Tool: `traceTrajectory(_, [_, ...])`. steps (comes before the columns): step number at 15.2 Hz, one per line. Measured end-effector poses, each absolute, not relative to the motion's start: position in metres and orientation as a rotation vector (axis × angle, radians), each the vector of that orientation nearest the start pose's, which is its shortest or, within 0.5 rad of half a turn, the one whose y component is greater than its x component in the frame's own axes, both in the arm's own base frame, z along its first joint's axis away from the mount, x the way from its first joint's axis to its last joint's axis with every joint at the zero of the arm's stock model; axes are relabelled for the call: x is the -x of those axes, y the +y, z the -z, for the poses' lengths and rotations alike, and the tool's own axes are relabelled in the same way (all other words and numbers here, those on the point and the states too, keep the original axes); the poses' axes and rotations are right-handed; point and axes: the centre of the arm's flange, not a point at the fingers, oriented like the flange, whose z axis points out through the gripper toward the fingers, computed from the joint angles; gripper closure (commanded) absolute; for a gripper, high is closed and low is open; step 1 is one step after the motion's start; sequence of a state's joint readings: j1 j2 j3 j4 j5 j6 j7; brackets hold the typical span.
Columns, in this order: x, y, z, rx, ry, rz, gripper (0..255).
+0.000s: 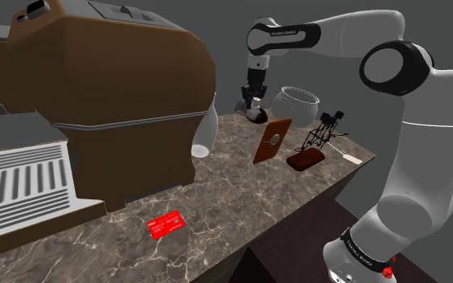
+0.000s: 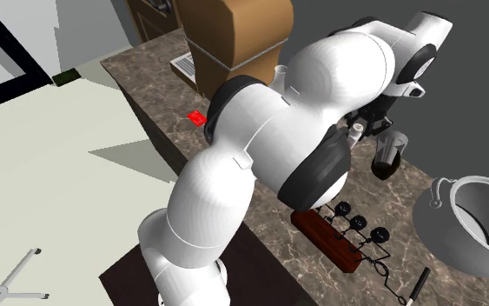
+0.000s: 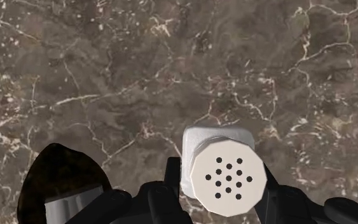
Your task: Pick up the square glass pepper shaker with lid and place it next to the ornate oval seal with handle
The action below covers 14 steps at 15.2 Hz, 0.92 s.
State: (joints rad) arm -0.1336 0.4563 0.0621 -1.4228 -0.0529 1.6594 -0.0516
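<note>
Counter (image 1: 216, 201): dark veined marble, is carrying everything here.
Brown machine (image 1: 120, 104): is sitting at one end.
Red card (image 1: 166, 224): is lying flat near the front edge.
Dark seal (image 2: 387, 156), red-brown block (image 1: 306, 160): are standing toward the other end.

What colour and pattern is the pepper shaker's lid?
The shaker has a cream lid with a cluster of small black holes; clearest in the wrist view.
</note>
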Motion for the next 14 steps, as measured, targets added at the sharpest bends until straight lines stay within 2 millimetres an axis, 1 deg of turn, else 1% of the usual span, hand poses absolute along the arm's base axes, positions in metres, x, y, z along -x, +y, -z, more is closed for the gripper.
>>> traceTrajectory(7, [-0.665,-0.059,-0.381,3.133,0.02,-0.346,255])
traceTrajectory(14, [-0.664,-0.061,-0.346,3.133,0.02,-0.346,255])
